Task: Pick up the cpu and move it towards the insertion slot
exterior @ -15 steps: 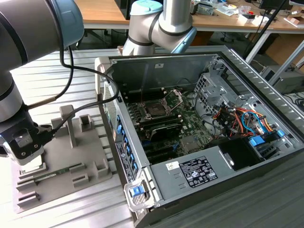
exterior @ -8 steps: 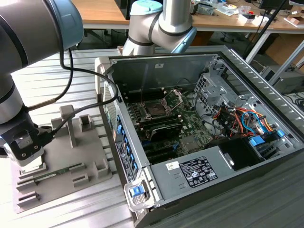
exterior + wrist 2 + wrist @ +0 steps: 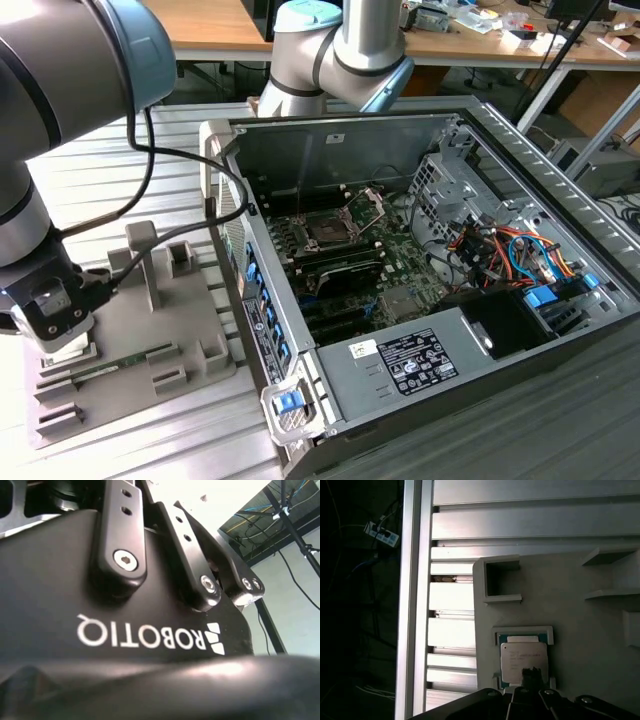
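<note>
Cpu [image 3: 524,662] lies flat inside the square rim of the grey holder [image 3: 195,320], your gripper [image 3: 62,330] just above it. The jaws are clenched, with nothing between them. The insertion slot [image 3: 330,228] lies well apart, toward the exterior view's right of the holder.

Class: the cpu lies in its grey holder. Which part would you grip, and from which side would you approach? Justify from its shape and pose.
Grip two opposite edges of the cpu, coming straight down from above. It lies flat, silvery top up, within the raised rim of the grey holder, so a sideways approach looks blocked and the thin edges seem the only purchase.
</note>
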{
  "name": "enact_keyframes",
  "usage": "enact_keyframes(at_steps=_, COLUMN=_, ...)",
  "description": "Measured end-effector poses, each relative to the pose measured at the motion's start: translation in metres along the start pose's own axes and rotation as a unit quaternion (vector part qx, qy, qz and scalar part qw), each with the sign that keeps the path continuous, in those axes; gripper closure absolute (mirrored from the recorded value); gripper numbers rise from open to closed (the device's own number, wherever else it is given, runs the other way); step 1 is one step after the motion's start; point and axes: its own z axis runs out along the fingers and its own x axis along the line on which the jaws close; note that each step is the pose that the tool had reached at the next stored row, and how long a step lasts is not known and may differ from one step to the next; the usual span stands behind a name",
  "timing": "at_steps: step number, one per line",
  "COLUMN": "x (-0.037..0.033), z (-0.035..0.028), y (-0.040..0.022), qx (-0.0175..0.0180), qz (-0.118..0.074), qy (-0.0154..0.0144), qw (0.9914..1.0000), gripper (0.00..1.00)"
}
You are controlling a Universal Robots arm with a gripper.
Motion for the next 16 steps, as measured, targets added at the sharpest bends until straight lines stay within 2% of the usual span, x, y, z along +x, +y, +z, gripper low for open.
enact_keyframes(at_steps=16, x=0.0000, z=0.0086, y=-0.0003, qx=0.0000, qz=-0.002, qy=0.0001, qw=1.00000, gripper=0.89)
